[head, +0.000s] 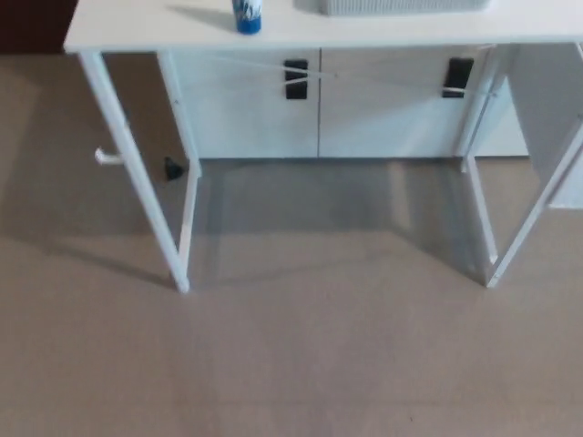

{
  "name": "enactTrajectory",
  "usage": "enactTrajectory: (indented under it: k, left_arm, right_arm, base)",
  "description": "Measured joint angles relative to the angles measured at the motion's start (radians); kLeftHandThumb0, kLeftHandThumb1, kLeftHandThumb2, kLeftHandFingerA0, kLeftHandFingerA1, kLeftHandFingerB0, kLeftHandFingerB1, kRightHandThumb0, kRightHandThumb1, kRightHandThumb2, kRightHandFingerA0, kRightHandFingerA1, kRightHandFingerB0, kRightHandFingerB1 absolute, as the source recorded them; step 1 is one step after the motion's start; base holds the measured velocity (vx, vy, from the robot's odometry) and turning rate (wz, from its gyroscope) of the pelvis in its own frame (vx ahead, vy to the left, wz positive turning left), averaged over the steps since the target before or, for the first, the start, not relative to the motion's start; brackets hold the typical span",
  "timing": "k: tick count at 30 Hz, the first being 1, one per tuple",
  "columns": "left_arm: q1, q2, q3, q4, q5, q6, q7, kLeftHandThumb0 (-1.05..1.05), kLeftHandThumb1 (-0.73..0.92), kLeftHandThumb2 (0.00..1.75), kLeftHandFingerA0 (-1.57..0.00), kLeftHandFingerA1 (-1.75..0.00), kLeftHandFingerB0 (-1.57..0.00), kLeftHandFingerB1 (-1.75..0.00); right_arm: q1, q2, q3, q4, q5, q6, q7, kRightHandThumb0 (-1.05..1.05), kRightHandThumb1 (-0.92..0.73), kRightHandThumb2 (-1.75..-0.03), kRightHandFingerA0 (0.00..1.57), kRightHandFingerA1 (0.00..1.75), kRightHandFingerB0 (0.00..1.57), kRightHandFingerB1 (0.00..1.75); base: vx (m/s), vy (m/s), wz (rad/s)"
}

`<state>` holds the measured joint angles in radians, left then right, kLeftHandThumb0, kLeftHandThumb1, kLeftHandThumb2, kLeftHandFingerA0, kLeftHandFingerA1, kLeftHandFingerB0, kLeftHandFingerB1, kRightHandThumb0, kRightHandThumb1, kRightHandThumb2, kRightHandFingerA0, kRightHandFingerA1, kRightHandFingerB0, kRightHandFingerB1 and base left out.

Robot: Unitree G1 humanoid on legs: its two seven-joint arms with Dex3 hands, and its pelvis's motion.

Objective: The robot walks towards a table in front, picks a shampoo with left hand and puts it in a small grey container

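Because my head camera is tipped well down, most of what I get is the beige floor [291,364], a wide stretch lying between me and the work, so I judge the walk is not yet finished. Above it stands the white counter [164,35], seen front-on on thin slanted legs, with only the near strip of its top inside the frame. Behind those legs a low white cabinet [255,118] runs along the back with its doors closed. On the counter, right of centre, sits a ribbed grey container [401,5]. The top edge of the view cuts it off so that only its base shows, and I take it, probably rightly, for the small bin the task names. The shampoo [247,16] stands upright on the counter to the left of that bin and well apart from it, blue and white, likewise cropped to its lower part. That layout suits the plan: the bottle sits toward my left side, so the left hand can take it and carry it rightward to the container. Smallest are the two black handles [295,78] on the cabinet doors. Neither my left hand nor my right hand shows here, so I cannot tell how the fingers are set. I would close the distance and square up to the counter before any reach.
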<state>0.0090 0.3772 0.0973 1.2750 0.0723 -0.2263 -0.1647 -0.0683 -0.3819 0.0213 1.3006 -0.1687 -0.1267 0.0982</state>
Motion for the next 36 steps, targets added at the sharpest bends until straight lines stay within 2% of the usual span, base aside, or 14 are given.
enactTrajectory:
  k: [1, 2, 5, 6, 13, 14, 17, 18, 21, 22, 29, 30, 31, 36]
  left_arm:
    - [0.000, 0.000, 0.001, 0.000, -0.001, 0.000, -0.001, -0.39, 0.54, 0.80, -0.48, -0.62, -0.39, -0.52]
    - [0.000, 0.000, 0.002, -0.001, -0.001, 0.000, -0.002, -0.33, 0.66, 0.59, -0.53, -0.57, -0.43, -0.43]
    - [-0.017, -0.003, 0.003, -0.004, -0.002, 0.000, -0.005, -0.36, 0.66, 0.59, -0.53, -0.55, -0.44, -0.42]
    - [-0.021, 0.003, 0.003, -0.005, -0.002, 0.000, -0.004, -0.42, 0.54, 0.84, -0.50, -0.63, -0.39, -0.54]
    - [-0.007, 0.012, -0.009, -0.003, 0.001, -0.009, -0.002, -0.40, 0.54, 0.83, -0.50, -0.65, -0.39, -0.54]
    - [-0.004, 0.012, -0.009, -0.003, 0.001, -0.009, -0.003, -0.34, 0.66, 0.59, -0.53, -0.58, -0.43, -0.44]
    - [0.005, 0.012, -0.007, -0.003, 0.001, -0.009, -0.006, -0.34, 0.66, 0.59, -0.53, -0.58, -0.43, -0.44]
    - [0.006, 0.012, -0.007, -0.002, 0.001, -0.009, -0.006, -0.41, 0.54, 0.82, -0.49, -0.62, -0.38, -0.53]
    - [0.006, 0.009, -0.015, -0.001, 0.003, -0.012, -0.005, -0.42, 0.54, 0.81, -0.55, -0.61, -0.39, -0.50]
    - [0.006, 0.009, -0.022, -0.002, 0.006, -0.014, 0.001, -0.43, 0.54, 0.81, -0.51, -0.57, -0.37, -0.50]
    - [0.017, 0.009, -0.057, 0.002, 0.028, -0.023, 0.029, -0.43, 0.54, 0.78, -0.49, -0.54, -0.36, -0.48]
    - [0.017, 0.009, -0.058, 0.003, 0.030, -0.023, 0.032, -0.35, 0.64, 0.59, -0.61, -0.53, -0.43, -0.39]
    - [0.017, 0.009, -0.060, 0.003, 0.031, -0.023, 0.035, -0.42, 0.53, 0.80, -0.55, -0.60, -0.37, -0.50]
    - [0.028, 0.015, -0.059, 0.003, 0.032, -0.026, 0.043, -0.42, 0.53, 0.80, -0.55, -0.60, -0.37, -0.50]
  right_arm:
    - [0.003, 0.000, 0.000, 0.001, 0.000, 0.001, 0.001, -0.33, -0.72, -0.61, 0.67, 0.46, 0.54, 0.41]
    - [0.007, 0.000, 0.000, 0.003, 0.000, 0.002, 0.001, -0.33, -0.72, -0.61, 0.68, 0.46, 0.54, 0.40]
    - [0.001, 0.006, 0.003, 0.003, -0.001, 0.002, 0.002, -0.33, -0.72, -0.61, 0.68, 0.46, 0.55, 0.41]
    - [-0.001, 0.010, 0.004, 0.001, -0.001, 0.001, 0.002, -0.33, -0.71, -0.61, 0.70, 0.46, 0.55, 0.41]
    - [0.013, 0.010, 0.007, 0.005, -0.003, 0.000, 0.002, -0.34, -0.72, -0.61, 0.70, 0.46, 0.56, 0.41]
    - [0.014, 0.011, 0.008, 0.006, -0.003, 0.000, 0.001, -0.33, -0.71, -0.61, 0.71, 0.47, 0.56, 0.41]
    - [0.018, 0.011, 0.008, 0.006, -0.004, -0.001, 0.001, -0.33, -0.71, -0.61, 0.71, 0.47, 0.56, 0.41]
    - [0.020, 0.011, 0.008, 0.007, -0.004, -0.001, 0.000, -0.33, -0.70, -0.61, 0.71, 0.48, 0.57, 0.42]
    - [0.023, 0.012, 0.003, 0.004, -0.004, -0.002, 0.000, -0.33, -0.69, -0.61, 0.72, 0.48, 0.57, 0.42]
    - [0.023, 0.011, -0.001, 0.005, -0.002, -0.003, -0.002, -0.32, -0.70, -0.61, 0.69, 0.48, 0.56, 0.42]
    - [0.040, 0.012, -0.019, 0.015, 0.003, -0.005, -0.002, -0.32, -0.71, -0.61, 0.70, 0.48, 0.56, 0.42]
    - [0.040, 0.012, -0.021, 0.016, 0.003, -0.005, -0.001, -0.33, -0.70, -0.59, 0.69, 0.47, 0.55, 0.41]
    - [0.042, 0.013, -0.023, 0.018, 0.004, -0.005, -0.001, -0.32, -0.70, -0.59, 0.69, 0.48, 0.54, 0.41]
    - [0.054, 0.023, -0.027, 0.022, 0.005, -0.005, 0.003, -0.32, -0.70, -0.59, 0.69, 0.48, 0.54, 0.41]
  base:
    - [0.45, 0.165, -0.27]
    - [0.52, 0.209, -0.37]
    - [0.44, 0.225, -0.15]
    - [0.42, 0.203, -0.25]
    - [0.28, 0.104, 0.07]
    - [0.26, -0.069, 0.13]
    - [0.20, -0.113, 0.20]
    - [0.28, -0.148, 0.19]
    - [0.22, -0.213, 0.16]
    - [0.21, -0.165, -0.09]
    - [0.17, -0.054, -0.06]
    - [0.13, 0.013, -0.06]
    - [0.13, 0.102, -0.06]
    - [0.11, 0.174, -0.01]
